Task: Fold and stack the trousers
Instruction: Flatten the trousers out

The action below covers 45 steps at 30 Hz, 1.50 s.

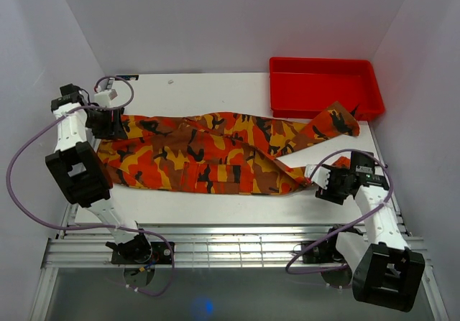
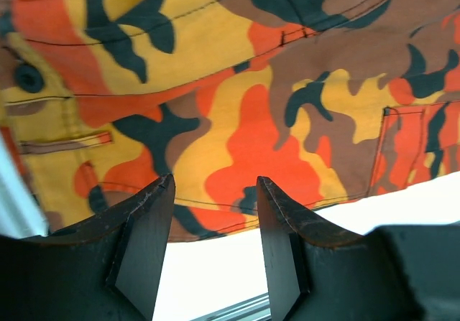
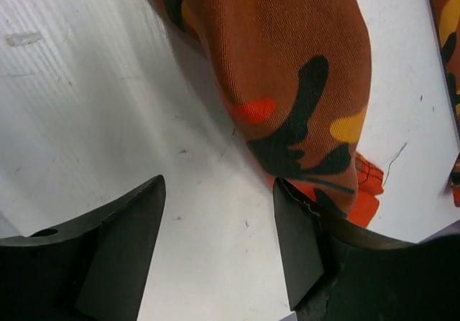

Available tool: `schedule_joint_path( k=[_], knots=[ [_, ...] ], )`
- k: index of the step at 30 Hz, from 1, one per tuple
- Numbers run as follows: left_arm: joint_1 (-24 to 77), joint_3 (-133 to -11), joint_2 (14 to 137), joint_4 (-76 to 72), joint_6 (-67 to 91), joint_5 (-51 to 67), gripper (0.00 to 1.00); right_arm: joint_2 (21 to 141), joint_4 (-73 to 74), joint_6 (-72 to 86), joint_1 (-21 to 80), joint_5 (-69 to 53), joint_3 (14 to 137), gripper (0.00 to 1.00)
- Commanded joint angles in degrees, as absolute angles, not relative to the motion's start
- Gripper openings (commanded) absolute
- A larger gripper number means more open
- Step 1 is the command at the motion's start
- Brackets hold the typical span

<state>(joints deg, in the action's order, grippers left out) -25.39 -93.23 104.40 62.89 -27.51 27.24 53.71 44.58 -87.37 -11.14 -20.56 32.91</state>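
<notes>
The camouflage trousers lie spread across the white table, waist at the left, legs running right; one leg end reaches the red tray. My left gripper is open at the waist end; in the left wrist view its fingertips are well above the cloth's hem, nothing between them. My right gripper is open at the near leg's cuff; in the right wrist view the cuff lies beside the right finger, bare table between the jaws.
A red plastic tray stands at the back right, with one trouser leg end against its front wall. White walls enclose the table on the left, back and right. A metal rail runs along the near edge.
</notes>
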Motion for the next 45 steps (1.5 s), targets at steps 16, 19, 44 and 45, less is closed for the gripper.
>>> schedule_joint_path(
  k=[16, 19, 44, 45],
  knots=[
    [-24.8, -84.2, 102.3, 58.4, -25.5, 30.1, 0.59, 62.1, 31.9, -73.6, -6.3, -18.5, 40.8, 0.08],
    [-24.9, -82.2, 102.3, 56.4, -25.8, 28.3, 0.58, 63.0, 46.0, -74.6, -6.4, -23.3, 49.5, 0.08],
    [-23.4, -69.3, 98.5, 52.0, -25.4, 29.4, 0.53, 69.8, 34.6, -39.7, 19.4, -10.4, 44.5, 0.6],
    [-23.4, -68.9, 98.4, 51.9, -25.4, 28.9, 0.53, 71.4, 32.6, -38.8, 20.0, -9.4, 44.4, 0.6]
  ],
)
